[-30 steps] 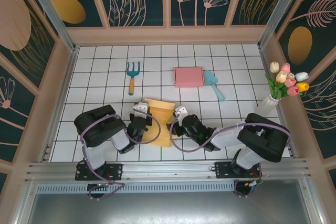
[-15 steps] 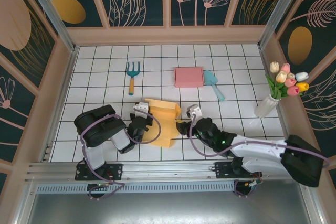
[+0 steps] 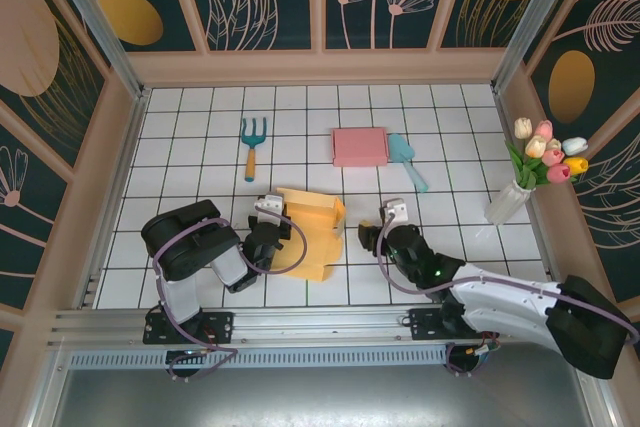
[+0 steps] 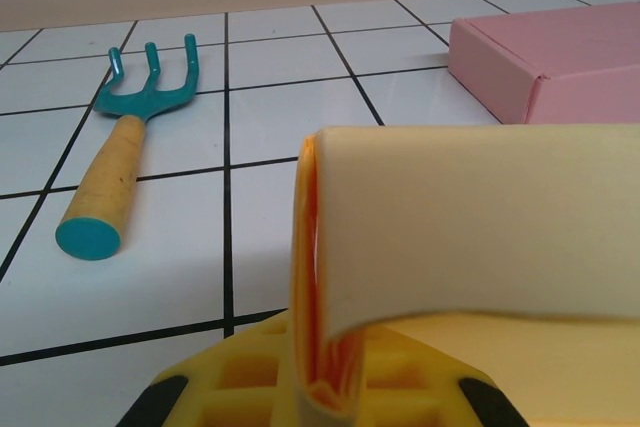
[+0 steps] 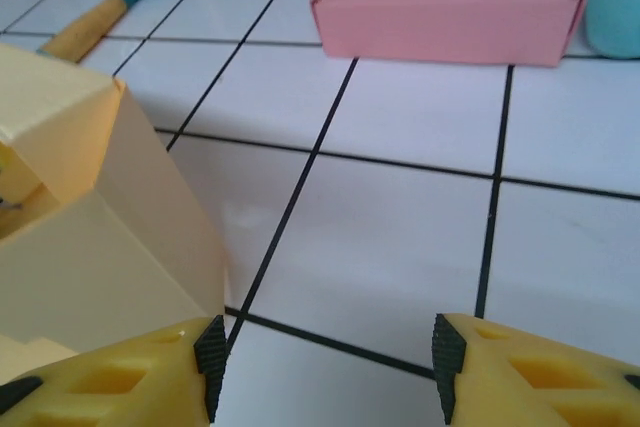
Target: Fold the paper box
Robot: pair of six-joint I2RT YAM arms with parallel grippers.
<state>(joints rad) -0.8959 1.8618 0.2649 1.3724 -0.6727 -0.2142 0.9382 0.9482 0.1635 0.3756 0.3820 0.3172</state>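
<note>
Centre stage, near the arms' edge of the white tiled table [image 3: 460, 147], sits the yellow paper box [image 3: 310, 232], half-formed, with its long axis running away from the bases. It is thin pale card. The near part lies flat on the tiles, while the far right corner stands up in a creased wall, and one panel curls upright in the left wrist view with an orange inner face showing at the fold.

The left gripper [image 3: 268, 209] is clamped on the box's left edge, its jaws narrowed to a pinch with the card sandwiched between them. So the left arm is the one in contact, acting as the anchor.

The right gripper [image 3: 372, 234] hangs just beside the box's right side, apart from it. Its jaws stand moderately wide with only bare tile between them. From its wrist camera the raised yellow wall lies to the left and slightly ahead, so the reach looks to be a short sideways move to catch that standing flap.

Further back, well apart, a flat pink cardboard box [image 3: 359, 146] and a teal hand rake with a wooden handle [image 3: 252, 145] lie clear of the action.
</note>
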